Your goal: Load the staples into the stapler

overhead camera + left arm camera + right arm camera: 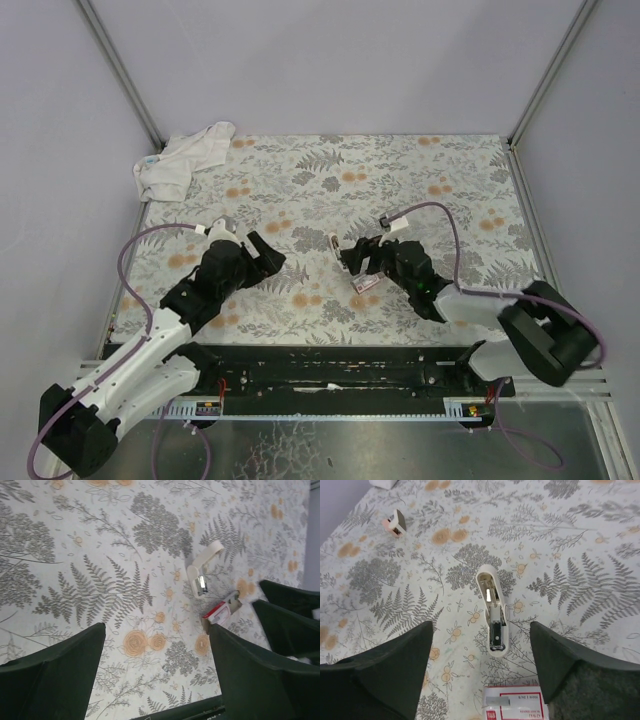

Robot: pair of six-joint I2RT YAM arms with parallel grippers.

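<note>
Where stapler (492, 612) lies, staples (515, 704) beside, cloth (190, 160) afar

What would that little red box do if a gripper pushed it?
The box looks like thin cardboard: probably light, easily crushed. Lying flat on the table, it should slide, not roll. One end seems open in the left wrist view, so tipping might spill its contents.

The top view looks down from high behind both arm bases, far enough to take in the whole worktop (450, 180). The left wrist view sits low at the near left and faces right across the worktop to the stapler (202, 570) and staples box (218, 614). The right wrist view hangs close above that same pair, facing far-left.
</note>
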